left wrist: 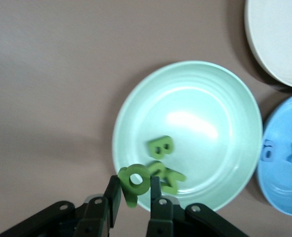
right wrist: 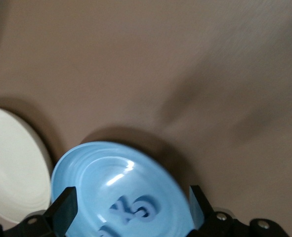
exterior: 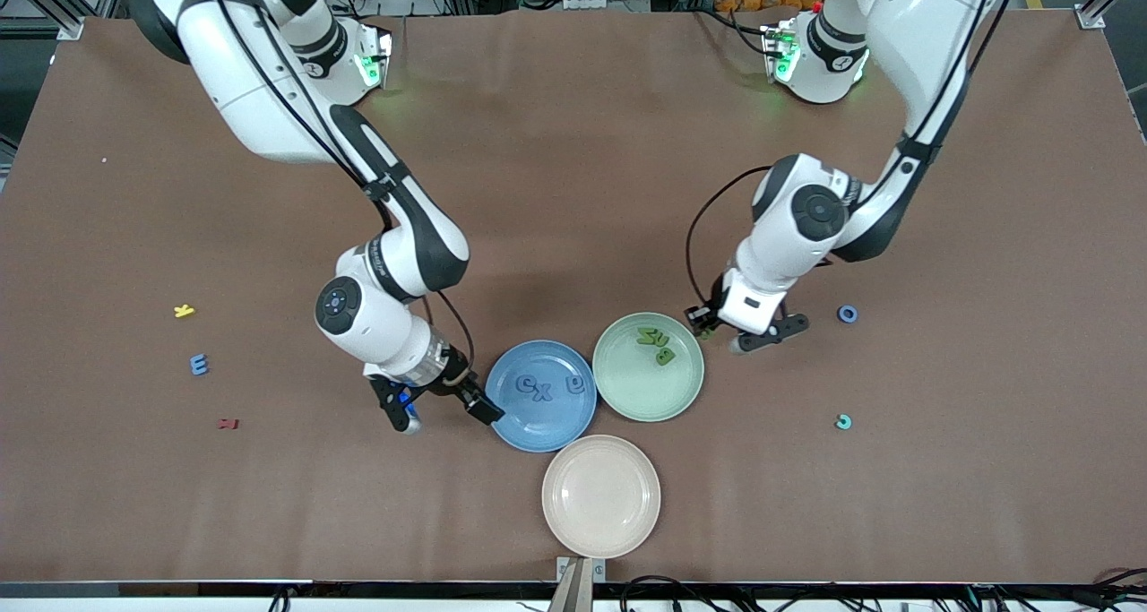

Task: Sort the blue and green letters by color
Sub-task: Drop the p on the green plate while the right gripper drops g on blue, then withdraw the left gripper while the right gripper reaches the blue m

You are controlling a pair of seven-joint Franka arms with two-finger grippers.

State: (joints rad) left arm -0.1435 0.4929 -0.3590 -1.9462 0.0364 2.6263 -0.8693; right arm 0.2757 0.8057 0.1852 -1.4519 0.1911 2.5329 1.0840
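I see a brown worktop (exterior: 573,146); left end effector (left wrist: 135,197) pinches a green letter (left wrist: 134,180), right end effector (exterior: 445,403) spread beside the blue plate (exterior: 547,424).

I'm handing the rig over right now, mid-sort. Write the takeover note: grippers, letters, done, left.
Left gripper: shut on a green letter, at the green plate's rim toward the left arm's end of the table; not yet dropped.
Right gripper: open, holding nothing, beside the blue plate toward the right arm's end.
Done: three blue letters lie in the blue plate; three green letters lie in the green plate.
Left: release the held green letter into the green plate; fetch the blue E from the right arm's end and the blue ring-shaped letter from the left arm's end.
The cream plate holds nothing.
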